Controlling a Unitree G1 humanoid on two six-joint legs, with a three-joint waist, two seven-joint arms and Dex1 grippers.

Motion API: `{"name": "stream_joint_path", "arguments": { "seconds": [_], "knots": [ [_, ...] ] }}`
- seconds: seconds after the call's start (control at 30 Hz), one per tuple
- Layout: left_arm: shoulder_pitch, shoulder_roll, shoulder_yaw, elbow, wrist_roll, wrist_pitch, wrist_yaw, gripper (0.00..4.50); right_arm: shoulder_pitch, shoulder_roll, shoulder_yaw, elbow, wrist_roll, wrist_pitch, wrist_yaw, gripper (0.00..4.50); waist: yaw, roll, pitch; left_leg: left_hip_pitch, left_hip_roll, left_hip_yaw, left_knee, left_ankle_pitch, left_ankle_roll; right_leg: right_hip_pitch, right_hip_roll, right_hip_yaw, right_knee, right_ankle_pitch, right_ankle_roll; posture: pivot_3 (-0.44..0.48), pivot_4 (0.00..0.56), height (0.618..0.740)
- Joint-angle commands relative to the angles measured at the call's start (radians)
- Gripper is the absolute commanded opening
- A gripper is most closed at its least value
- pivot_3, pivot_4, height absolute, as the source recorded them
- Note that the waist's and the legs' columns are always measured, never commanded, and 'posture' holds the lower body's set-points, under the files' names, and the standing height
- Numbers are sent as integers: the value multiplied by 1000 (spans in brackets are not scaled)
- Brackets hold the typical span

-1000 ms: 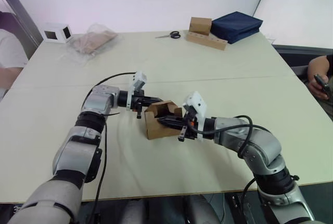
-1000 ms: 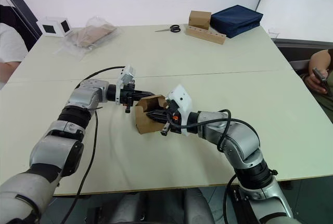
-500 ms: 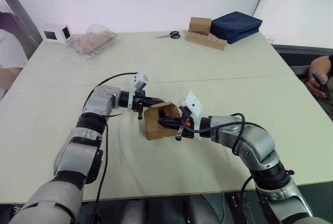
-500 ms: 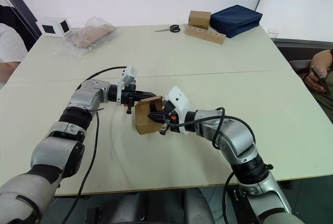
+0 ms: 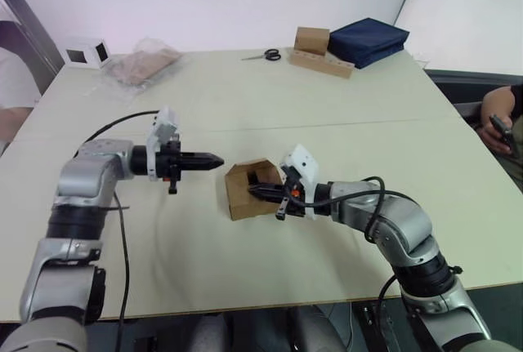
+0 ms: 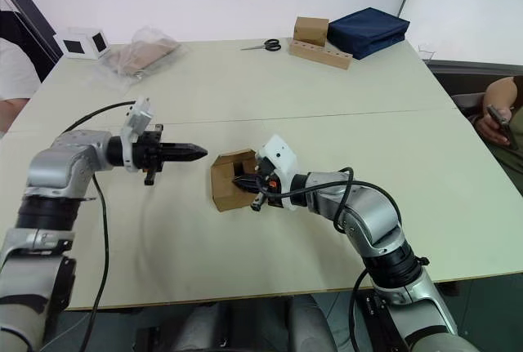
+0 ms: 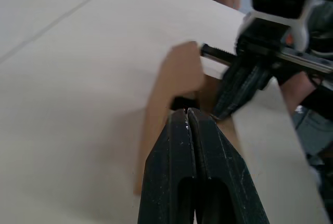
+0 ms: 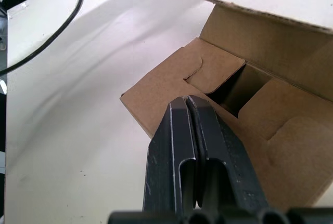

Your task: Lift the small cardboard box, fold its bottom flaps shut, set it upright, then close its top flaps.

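Observation:
The small cardboard box [image 5: 243,193] stands on the table [image 5: 270,115], its open end turned up. In the right wrist view its inner flaps [image 8: 208,70] are partly folded in and one long flap [image 8: 270,31] stands open. My right gripper [image 5: 255,192] is shut, and its fingertips [image 8: 186,104] press against the flaps at that open end. My left gripper [image 5: 219,158] is shut with nothing in it, level with the box and a short gap to its left. The left wrist view shows the box [image 7: 174,78] just past the tips.
At the far left stand a white cube [image 5: 86,52] and a plastic bag [image 5: 147,62]. Scissors [image 5: 265,55], a taller brown box [image 5: 315,40] on a cardboard strip and a navy bag [image 5: 368,39] lie at the far right. People sit at both table ends.
My left arm has drawn back to the left, away from the box it was touching. The box and my right gripper have hardly moved.

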Motion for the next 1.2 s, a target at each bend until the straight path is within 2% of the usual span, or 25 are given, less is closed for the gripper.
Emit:
{"name": "stream_joint_path", "arguments": {
  "seconds": [0.03, 0.2, 0.43, 0.6, 0.73, 0.93, 1.2],
  "knots": [
    [62, 14, 32, -171, -103, 99, 38, 22, -7, -2, -17, 1, -6, -9, 6, 0, 3, 0, 0, 0, 0, 0, 0, 0, 0, 0, 0, 0, 0, 0, 0, 0, 150, 740],
    [128, -33, -11, -222, -87, 65, 123, 22, -5, -6, -21, 1, -11, -11, 10, 0, 9, 0, 0, 0, 0, 0, 0, 0, 0, 0, 0, 0, 0, 0, 0, 0, 150, 740],
    [130, -108, -82, -143, -4, -41, 220, 22, -7, -23, -48, -32, 10, 9, 18, 0, 9, 0, 0, 0, 0, 1, 0, 0, 0, 0, 0, 0, 0, 0, 0, 0, 150, 740],
    [138, -113, -108, -141, 4, -62, 218, 22, -17, -42, -85, -81, 45, 32, 29, 0, 10, 0, 0, 0, 0, 1, 0, 0, 0, 0, 0, 0, 0, 0, 0, 0, 150, 740],
    [137, -109, -110, -135, 4, -68, 216, 22, -73, -55, -182, -108, 137, 64, 57, 0, 9, 0, 0, 0, 0, 1, 0, 0, 0, 0, 0, 0, 0, 0, 0, 0, 150, 740],
    [138, -106, -110, -137, 3, -74, 217, 22, -196, -32, -211, 39, 141, 50, 64, 0, 8, 0, 0, 1, 0, 1, 0, 0, 0, 0, 0, 0, 0, 0, 0, 0, 150, 740],
    [143, -107, -106, -160, -6, -67, 234, 22, -290, 7, -110, 321, 44, -44, 158, 0, 7, 0, 0, 1, 0, 1, 0, 0, 0, 0, 0, 0, 0, 0, 0, 0, 150, 740]
  ]
}}
